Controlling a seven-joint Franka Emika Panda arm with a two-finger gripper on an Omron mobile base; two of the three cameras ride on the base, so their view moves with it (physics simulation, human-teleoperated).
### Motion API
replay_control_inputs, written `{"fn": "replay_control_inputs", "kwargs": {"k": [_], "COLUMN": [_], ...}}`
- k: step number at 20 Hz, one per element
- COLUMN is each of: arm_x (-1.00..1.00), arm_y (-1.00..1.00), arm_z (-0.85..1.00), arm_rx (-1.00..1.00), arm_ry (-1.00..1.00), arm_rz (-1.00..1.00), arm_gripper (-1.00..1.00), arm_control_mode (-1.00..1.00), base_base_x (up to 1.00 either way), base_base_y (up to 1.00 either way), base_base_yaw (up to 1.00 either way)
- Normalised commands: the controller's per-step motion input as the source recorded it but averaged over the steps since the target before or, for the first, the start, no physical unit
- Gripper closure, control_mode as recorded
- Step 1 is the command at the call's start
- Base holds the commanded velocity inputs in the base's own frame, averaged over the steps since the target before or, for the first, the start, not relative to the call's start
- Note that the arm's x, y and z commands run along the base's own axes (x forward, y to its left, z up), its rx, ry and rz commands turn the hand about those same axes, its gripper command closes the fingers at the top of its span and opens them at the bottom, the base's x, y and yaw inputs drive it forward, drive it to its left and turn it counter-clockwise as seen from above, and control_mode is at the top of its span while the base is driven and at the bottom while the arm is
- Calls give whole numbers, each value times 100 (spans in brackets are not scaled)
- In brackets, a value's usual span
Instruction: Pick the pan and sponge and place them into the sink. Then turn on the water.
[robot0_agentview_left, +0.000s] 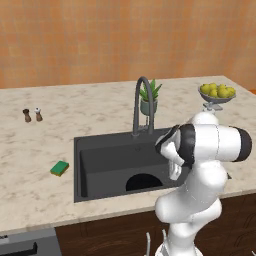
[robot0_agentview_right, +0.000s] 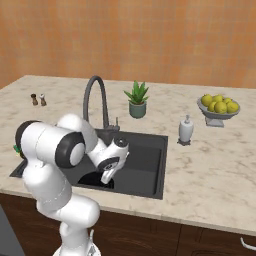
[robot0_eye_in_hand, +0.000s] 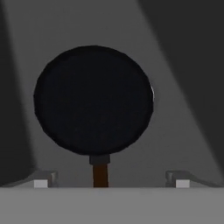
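Resting flat on the floor of the sink (robot0_agentview_left: 100, 145), near its front wall, the pan (robot0_eye_in_hand: 93, 99) is already delivered; the gripper (robot0_eye_in_hand: 111, 179) hangs just above its handle with fingers spread wide, holding nothing. Left to do: the sponge (robot0_agentview_left: 59, 168) lies on the counter (robot0_agentview_left: 35, 150) just beside the sink's left rim, and the tap (robot0_agentview_left: 141, 102) shows no water. The pan is round, plain black, with a short brown handle.
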Motion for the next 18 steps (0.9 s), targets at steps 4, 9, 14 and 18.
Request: {"fn": "replay_control_inputs", "kwargs": {"k": [4, 9, 14, 18], "arm_x": [10, 2, -6, 0], "arm_y": [-4, -27, -45, -3], "arm_z": [100, 96, 28, 0], "arm_rx": [1, 0, 0, 0], "arm_ry": [8, 14, 3, 0], "arm_rz": [-9, -14, -13, 0], "arm_gripper": [-100, -100, -100, -100], "arm_control_mode": [-100, -100, -100, -100], "base_base_x": [0, 0, 0, 0], "base_base_y": [0, 0, 0, 0], "base_base_yaw": [0, 0, 0, 0]}}
